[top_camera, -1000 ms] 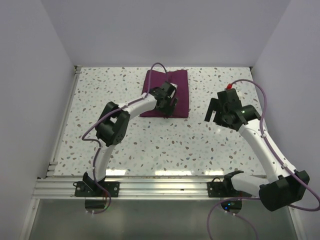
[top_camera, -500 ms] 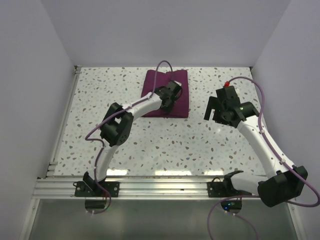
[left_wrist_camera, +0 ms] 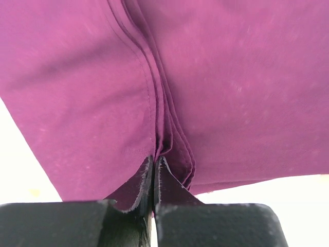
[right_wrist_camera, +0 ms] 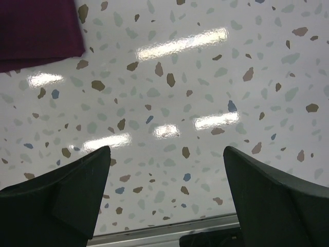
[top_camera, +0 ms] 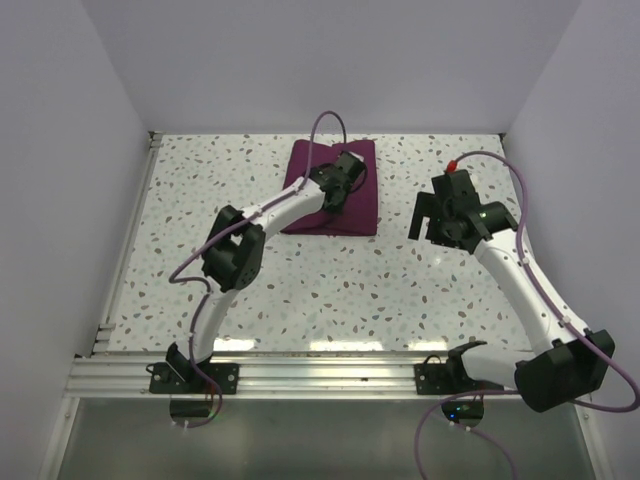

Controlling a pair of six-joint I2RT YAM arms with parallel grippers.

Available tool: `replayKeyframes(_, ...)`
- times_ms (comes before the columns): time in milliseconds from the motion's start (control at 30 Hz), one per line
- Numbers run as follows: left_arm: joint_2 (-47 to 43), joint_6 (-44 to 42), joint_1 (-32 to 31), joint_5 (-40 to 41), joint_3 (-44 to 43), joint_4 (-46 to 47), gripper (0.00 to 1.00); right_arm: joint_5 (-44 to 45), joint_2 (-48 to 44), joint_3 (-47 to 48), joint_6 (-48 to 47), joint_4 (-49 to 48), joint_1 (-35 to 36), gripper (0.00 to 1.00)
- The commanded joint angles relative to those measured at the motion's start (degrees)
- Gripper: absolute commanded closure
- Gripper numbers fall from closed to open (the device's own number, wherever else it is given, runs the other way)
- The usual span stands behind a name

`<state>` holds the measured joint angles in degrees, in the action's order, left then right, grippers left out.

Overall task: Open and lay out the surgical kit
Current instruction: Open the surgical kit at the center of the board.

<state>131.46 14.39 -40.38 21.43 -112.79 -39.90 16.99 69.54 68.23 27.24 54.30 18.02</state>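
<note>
Left fingers [left_wrist_camera: 131,198] pinch a fold of the purple cloth wrap [left_wrist_camera: 236,82]; right fingers [right_wrist_camera: 72,188] hang wide apart above the table [right_wrist_camera: 216,67].

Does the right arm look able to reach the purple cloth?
Probably yes: only bare table lies between the open right end effector and the purple cloth, whose fold the left end effector pinches.

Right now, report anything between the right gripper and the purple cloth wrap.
Nothing visible: only bare speckled table lies between the right gripper, jaws open, and the cloth wrap, whose fold the left gripper pinches.
</note>
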Motion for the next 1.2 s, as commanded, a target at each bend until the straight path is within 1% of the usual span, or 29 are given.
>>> replayKeyframes(0,-4.4,1.4,2.6,0.7,-5.3,-1.0,1.0,-0.7,1.5,3.8,-1.7,-2.0,0.1,0.05)
replayKeyframes(67,-7.7,3.8,5.2,-0.2,-5.2,-1.1,1.0,-1.3,3.0,6.1,-2.1,-2.7,0.2,0.05)
replayKeyframes(100,-8.9,4.8,9.1,-2.0,-4.5,-1.0,1.0,-2.4,3.8,7.0,-2.2,-3.4,0.2,0.05)
replayKeyframes(133,-11.5,6.0,11.4,-3.1,-3.7,-0.6,1.0,-3.0,5.8,8.0,-2.3,-3.7,0.2,0.05)
replayKeyframes(167,-13.1,7.9,13.7,-3.9,-0.5,-0.1,1.0,-3.7,6.9,10.1,-2.3,-3.9,0.2,0.05)
replayKeyframes(200,-14.5,8.6,18.5,-4.6,1.7,0.6,1.0,-4.4,8.3,11.4,-2.4,-4.1,0.1,0.05)
replayKeyframes(233,-17.3,9.4,20.8,-4.8,4.0,2.4,1.0,-5.7,9.5,12.6,-2.4,-4.4,0.2,0.05)
replayKeyframes(267,-18.5,10.9,23.2,-4.9,9.3,3.1,1.0,-6.5,12.2,15.0,-2.4,-4.6,0.1,0.05)
replayKeyframes(300,-19.6,12.0,27.8,-5.7,12.0,3.5,1.0,-7.2,13.4,16.2,-2.5,-4.8,0.1,0.06)
replayKeyframes(333,-21.3,13.0,30.0,-6.4,14.3,3.7,1.0,-8.6,14.7,17.3,-2.5,-4.9,0.3,0.06)
replayKeyframes(367,-22.1,15.3,33.8,-7.4,19.7,3.9,0.92,-9.1,17.5,19.7,-2.7,-4.8,0.3,0.06)
replayKeyframes(400,-22.7,16.1,35.3,-8.3,22.3,4.2,0.82,-9.6,18.8,20.8,-2.8,-4.8,0.4,0.06)
replayKeyframes(433,-23.9,16.5,36.5,-9.5,25.1,5.4,0.69,-11.3,20.3,21.9,-3.2,-4.8,0.8,0.06)
replayKeyframes(467,-24.3,16.6,37.6,-10.1,29.7,6.1,0.38,-11.9,22.7,23.8,-4.0,-4.9,1.2,0.06)
replayKeyframes(500,-24.7,16.6,37.8,-10.2,31.6,6.2,0.27,-12.3,24.1,24.8,-4.7,-5.0,1.6,0.06)
replayKeyframes(567,-25.0,16.0,37.7,-12.0,35.9,7.2,0.11,-12.9,28.2,28.0,-6.5,-4.6,3.5,0.04)
replayKeyframes(633,-25.5,16.2,37.7,-13.6,38.2,8.3,0.08,-12.5,30.7,30.6,-7.2,-3.2,5.6,0.03)
replayKeyframes(767,-26.8,16.6,37.7,-16.2,42.5,9.9,0.08,-13.3,36.4,37.1,-7.4,-2.4,9.2,0.02)
replayKeyframes(800,-26.9,16.6,37.7,-16.2,42.7,9.9,0.09,-13.6,38.7,38.2,-7.4,-2.3,10.2,0.03)
replayKeyframes(867,-26.9,16.4,37.7,-16.1,42.9,9.8,0.1,-13.6,41.1,42.4,-7.5,-1.7,13.6,0.02)
replayKeyframes(900,-26.9,16.3,37.7,-16.1,42.9,9.8,0.1,-13.0,43.9,43.9,-7.4,-1.0,16.1,0.03)
replayKeyframes(1033,-26.4,16.0,37.7,-16.4,43.1,10.4,0.11,-11.2,50.4,50.7,-6.2,0.6,20.5,0.03)
replayKeyframes(1100,-26.2,16.0,37.7,-17.1,42.7,10.3,0.13,-10.0,52.4,52.0,-5.5,1.5,21.3,0.03)
replayKeyframes(1167,-26.0,16.1,37.7,-17.8,42.2,9.9,0.14,-6.2,55.2,53.1,-4.6,2.1,22.0,0.04)
